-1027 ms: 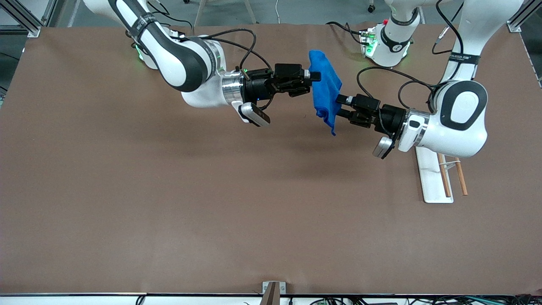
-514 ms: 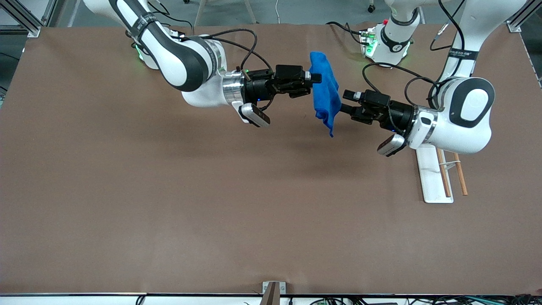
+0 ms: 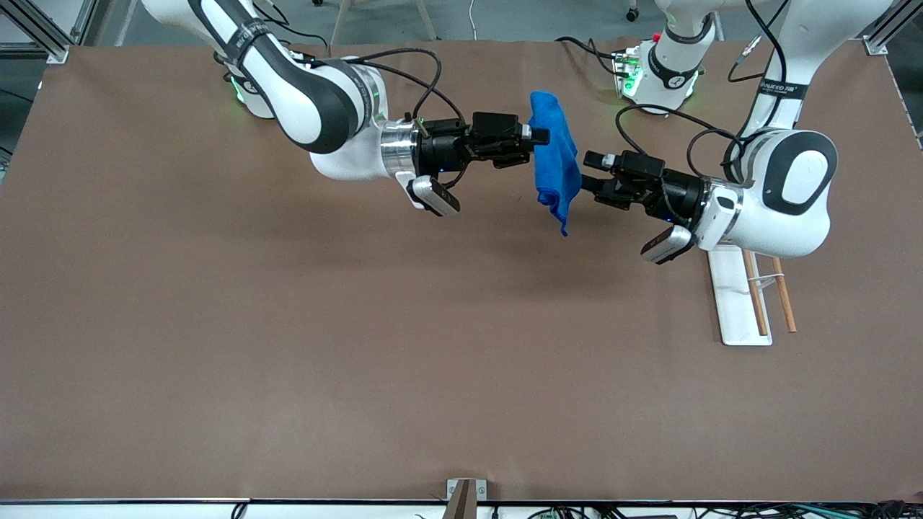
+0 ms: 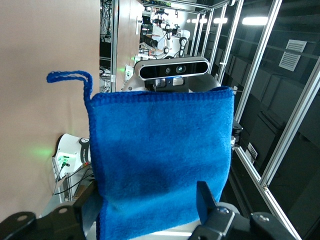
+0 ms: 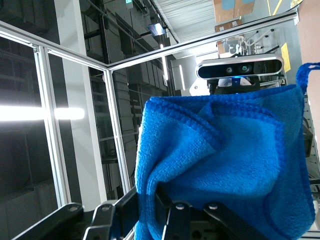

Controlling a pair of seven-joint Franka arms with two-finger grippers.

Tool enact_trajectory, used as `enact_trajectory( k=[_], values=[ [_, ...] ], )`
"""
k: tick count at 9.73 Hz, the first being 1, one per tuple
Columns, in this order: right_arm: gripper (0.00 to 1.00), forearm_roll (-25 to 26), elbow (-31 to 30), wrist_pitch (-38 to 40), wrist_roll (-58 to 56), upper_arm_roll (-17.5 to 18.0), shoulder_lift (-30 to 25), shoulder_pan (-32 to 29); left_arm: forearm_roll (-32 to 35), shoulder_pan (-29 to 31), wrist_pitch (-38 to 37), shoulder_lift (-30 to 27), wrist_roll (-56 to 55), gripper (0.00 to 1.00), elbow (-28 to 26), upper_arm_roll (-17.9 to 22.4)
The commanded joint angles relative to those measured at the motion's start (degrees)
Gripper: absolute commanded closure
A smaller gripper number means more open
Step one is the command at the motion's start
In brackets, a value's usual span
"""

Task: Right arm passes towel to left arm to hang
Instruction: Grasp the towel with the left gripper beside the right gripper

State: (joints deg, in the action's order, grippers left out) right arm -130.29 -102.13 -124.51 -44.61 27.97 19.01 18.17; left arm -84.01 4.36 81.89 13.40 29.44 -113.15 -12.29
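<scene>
The bright blue towel hangs in the air over the table's middle, its loop corner pointing down toward the front camera. My right gripper is shut on the towel's edge; the right wrist view shows the cloth pinched in that gripper. My left gripper is open, level with the towel and just short of it on the left arm's side. In the left wrist view the towel fills the middle, its lower edge lying between the spread fingers of that gripper. The loop sticks out at one corner.
A white tray with two wooden rods lies on the brown table under the left arm's elbow. Both arm bases and their cables stand along the table edge farthest from the front camera.
My left gripper has risen a little and its elbow has risen. The right gripper still holds the towel, shifted only slightly.
</scene>
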Motion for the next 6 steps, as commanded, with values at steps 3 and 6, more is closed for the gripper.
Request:
enact_trajectory(
  k=[3,6],
  values=[
    [0.99,-1.72,1.84,-2.49,-1.45,-0.02,0.51,1.42,-0.54,-1.36,3.36,1.27,2.99,0.19,-1.98,-0.1],
    [0.99,-1.72,2.2,-3.02,-1.45,-0.02,0.51,1.6,-0.01,-1.98,4.42,2.51,3.78,0.19,-1.54,-0.1]
  ],
)
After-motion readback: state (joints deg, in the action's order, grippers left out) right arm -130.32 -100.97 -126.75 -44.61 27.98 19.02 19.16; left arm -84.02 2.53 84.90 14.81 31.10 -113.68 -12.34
